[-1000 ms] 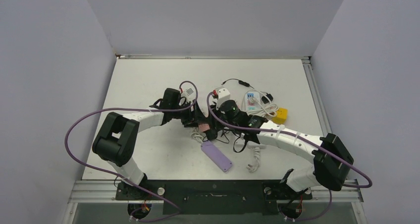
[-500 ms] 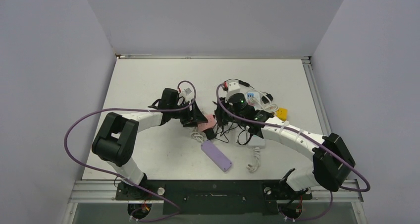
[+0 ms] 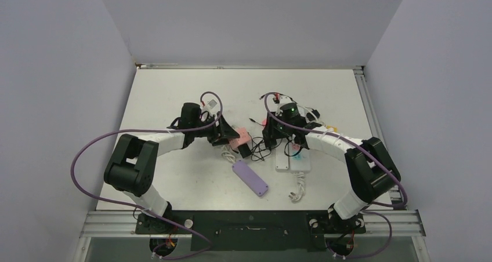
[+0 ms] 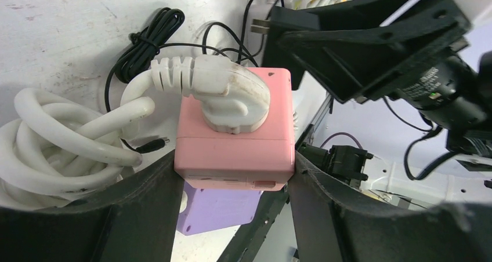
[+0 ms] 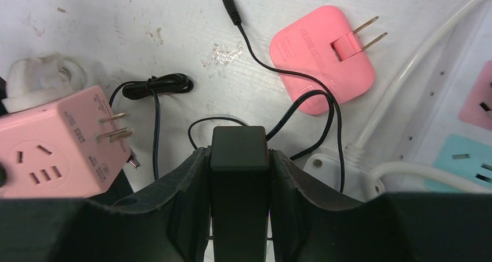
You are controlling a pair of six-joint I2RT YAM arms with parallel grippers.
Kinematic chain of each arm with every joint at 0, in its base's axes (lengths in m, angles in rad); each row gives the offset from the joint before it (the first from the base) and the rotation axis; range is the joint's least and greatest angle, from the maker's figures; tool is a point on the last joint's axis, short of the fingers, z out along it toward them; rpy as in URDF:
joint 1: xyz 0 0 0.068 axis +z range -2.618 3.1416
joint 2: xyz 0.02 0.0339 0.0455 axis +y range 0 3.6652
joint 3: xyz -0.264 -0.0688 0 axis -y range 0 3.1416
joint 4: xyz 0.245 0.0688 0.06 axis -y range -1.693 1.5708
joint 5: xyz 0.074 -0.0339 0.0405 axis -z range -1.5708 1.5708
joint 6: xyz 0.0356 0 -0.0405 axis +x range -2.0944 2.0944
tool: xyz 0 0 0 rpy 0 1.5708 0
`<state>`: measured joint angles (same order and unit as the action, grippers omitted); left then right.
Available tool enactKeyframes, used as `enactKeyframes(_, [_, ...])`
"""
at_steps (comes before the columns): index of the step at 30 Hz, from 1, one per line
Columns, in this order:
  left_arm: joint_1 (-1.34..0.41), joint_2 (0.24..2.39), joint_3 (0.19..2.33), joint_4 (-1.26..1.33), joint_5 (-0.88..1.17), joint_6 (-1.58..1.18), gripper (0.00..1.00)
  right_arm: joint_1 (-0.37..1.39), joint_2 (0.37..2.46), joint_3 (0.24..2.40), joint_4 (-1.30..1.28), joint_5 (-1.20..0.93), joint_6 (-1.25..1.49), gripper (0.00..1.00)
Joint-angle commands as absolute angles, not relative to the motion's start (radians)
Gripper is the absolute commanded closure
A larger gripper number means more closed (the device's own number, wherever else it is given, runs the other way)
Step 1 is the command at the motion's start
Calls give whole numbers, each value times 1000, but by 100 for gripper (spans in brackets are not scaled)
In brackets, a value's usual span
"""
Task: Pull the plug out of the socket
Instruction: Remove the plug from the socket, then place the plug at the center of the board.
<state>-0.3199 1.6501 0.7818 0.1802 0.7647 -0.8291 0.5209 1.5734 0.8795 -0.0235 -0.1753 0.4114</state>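
Note:
My left gripper (image 4: 235, 159) is shut on a pink cube socket (image 4: 235, 140), seen left of centre in the top view (image 3: 240, 139). A white plug (image 4: 229, 97) with a thick white cord is still seated in the cube's top face. My right gripper (image 5: 239, 157) is shut on a black plug (image 5: 239, 143). In the left wrist view the black plug (image 4: 284, 25) shows bare prongs and hangs apart from the cube. In the top view the right gripper (image 3: 268, 135) is a short way right of the left gripper (image 3: 231, 137).
A flat pink plug (image 5: 322, 53) with folded-out prongs and a thin black cable (image 5: 232, 10) lie on the table. A white power strip (image 3: 293, 157), a purple block (image 3: 250, 178) and a coiled white cord (image 4: 52, 140) lie nearby. A black adapter (image 3: 245, 150) sits below the cube.
My right gripper has moved right and back with the black plug, away from the pink cube. My left gripper has raised the cube slightly. The two grippers now stand apart.

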Motion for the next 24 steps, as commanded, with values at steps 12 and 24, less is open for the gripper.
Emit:
enactKeyframes(12, [-235, 1554, 729, 503, 845, -979, 100, 488, 1536, 865, 148, -249, 354, 22])
enactKeyframes(24, [-219, 1537, 742, 402, 803, -922, 100, 687, 1446, 789, 287, -377, 222, 7])
